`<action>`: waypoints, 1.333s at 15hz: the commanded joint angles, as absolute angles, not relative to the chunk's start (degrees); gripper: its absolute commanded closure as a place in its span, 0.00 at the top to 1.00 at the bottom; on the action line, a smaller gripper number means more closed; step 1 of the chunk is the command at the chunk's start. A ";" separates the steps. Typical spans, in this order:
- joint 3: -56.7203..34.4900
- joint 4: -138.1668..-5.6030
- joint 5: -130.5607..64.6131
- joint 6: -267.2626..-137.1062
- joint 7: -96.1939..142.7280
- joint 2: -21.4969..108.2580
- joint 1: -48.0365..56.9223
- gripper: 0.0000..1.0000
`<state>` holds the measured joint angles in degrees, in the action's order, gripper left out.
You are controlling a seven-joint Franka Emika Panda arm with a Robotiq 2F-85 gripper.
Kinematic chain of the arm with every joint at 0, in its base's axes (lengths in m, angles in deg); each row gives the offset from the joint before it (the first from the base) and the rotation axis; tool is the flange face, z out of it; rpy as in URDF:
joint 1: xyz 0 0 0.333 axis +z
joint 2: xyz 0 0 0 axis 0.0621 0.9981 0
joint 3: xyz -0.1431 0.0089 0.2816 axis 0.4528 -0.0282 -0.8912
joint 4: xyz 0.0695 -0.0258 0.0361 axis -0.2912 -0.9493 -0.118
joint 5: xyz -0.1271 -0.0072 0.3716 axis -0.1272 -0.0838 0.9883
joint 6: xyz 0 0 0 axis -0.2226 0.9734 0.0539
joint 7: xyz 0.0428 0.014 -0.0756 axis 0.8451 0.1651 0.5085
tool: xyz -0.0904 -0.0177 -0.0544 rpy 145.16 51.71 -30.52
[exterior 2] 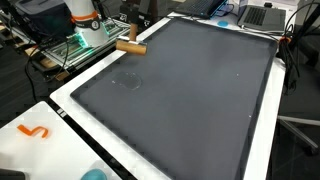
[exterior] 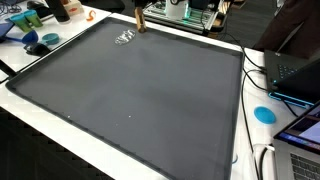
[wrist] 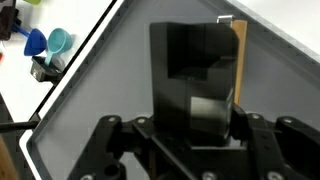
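Count: 1 wood-backed block (exterior 2: 131,46), 1 dark mat (exterior: 150,100), 1 white bench (exterior: 35,112), 1 chalky smudge (exterior: 125,37), 1 blue disc (exterior: 264,114), 1 orange squiggle (exterior 2: 35,131), 2 blue cup shapes (wrist: 45,44). In an exterior view the block read as a short tan bar, wood grain. In the wrist view it was a black rectangular body with a thin wood strip (wrist: 238,60) along its 3 o'clock edge. The mat was matte, flat, rectangular with rounded corners and a raised rim, and covered most of the bench. The smudge was faint and powdery, lying on the mat just below the block. The disc was round, flat and glossy, on the bench past the mat's 3 o'clock side. The fingers (exterior 2: 127,35) pointed straight down and pinched the block. The block hung level over the mat's 12 o'clock edge, beside the white arm base (exterior 2: 85,20). Contact with the mat: could not tell.
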<state>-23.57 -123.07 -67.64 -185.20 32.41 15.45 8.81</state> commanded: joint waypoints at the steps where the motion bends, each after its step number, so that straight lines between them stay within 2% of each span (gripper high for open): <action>1: -23.78 -124.48 -68.50 -185.17 32.10 14.19 10.02 0.25; 20: -23.26 -124.17 -67.74 -193.60 33.02 14.43 10.55 0.25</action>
<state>-23.93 -123.77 -67.64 -192.09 32.43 15.33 10.64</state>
